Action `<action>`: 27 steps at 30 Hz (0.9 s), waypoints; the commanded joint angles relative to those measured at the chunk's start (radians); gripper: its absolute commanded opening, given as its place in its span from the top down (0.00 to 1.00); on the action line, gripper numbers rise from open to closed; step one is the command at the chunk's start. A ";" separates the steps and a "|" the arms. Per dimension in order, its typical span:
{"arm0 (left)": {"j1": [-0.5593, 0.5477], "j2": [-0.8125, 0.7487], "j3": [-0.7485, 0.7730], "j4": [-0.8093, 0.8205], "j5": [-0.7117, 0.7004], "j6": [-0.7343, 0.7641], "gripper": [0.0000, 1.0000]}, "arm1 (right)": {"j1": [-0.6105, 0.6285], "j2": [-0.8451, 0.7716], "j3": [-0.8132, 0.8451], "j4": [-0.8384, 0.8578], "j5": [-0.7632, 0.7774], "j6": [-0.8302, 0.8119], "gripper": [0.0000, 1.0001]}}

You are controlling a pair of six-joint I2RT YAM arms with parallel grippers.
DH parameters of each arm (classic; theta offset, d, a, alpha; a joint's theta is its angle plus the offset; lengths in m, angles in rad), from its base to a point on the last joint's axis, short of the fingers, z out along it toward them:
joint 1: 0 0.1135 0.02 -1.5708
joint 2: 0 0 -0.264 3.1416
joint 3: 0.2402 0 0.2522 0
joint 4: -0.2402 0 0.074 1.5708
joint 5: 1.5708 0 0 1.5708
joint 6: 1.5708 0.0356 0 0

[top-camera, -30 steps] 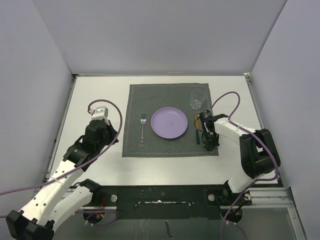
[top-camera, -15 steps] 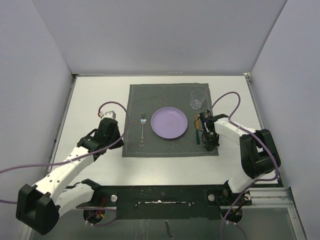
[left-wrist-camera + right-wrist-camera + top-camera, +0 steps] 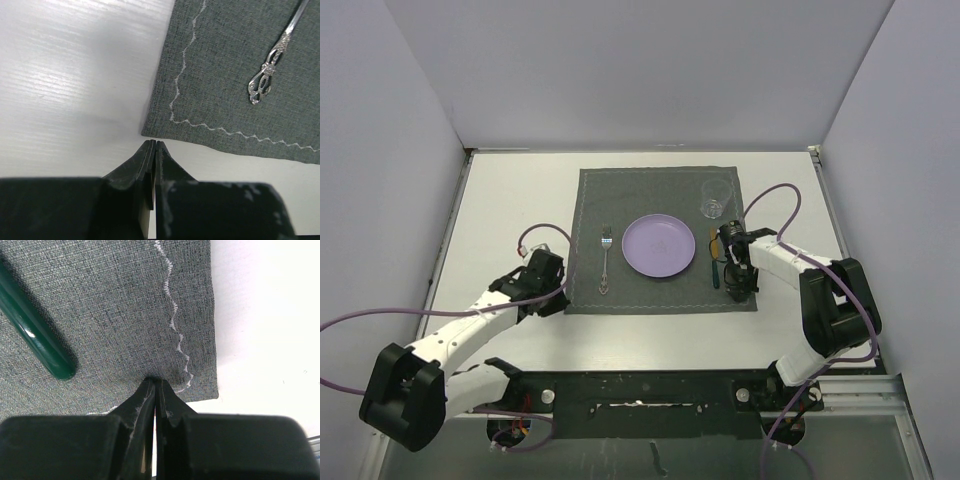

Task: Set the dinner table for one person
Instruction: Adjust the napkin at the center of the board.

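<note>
- Filling most of the top view, the dinner table is a smooth white tabletop that runs from the arm bases at the bottom of the frame up to the back wall.
- On it, in the middle of the frame, lies a dark grey square placemat with a pale wavy line of stitching just inside its hem.
- From the lower left, the left arm reaches in. The left gripper has its jaws pressed together with nothing between them. In the left wrist view its tips sit over the white surface, just off the placemat's lower-left corner.
- On the right of the frame, the right gripper is likewise closed and empty. In its wrist view the tips are down at the cloth, just inside the placemat's lower-right corner, beside the stitching.
- A round purple plate sits at the centre of the placemat.
- A clear glass stands upright near the placemat's upper-right corner.
- A silver fork lies left of the plate, tines toward the top of the frame.
- A green-handled utensil lies between the plate and the right gripper.
</note>
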 commanded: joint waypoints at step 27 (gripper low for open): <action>0.005 0.111 -0.095 0.309 -0.004 -0.128 1.00 | -0.006 0.003 -0.053 0.051 -0.049 0.010 1.00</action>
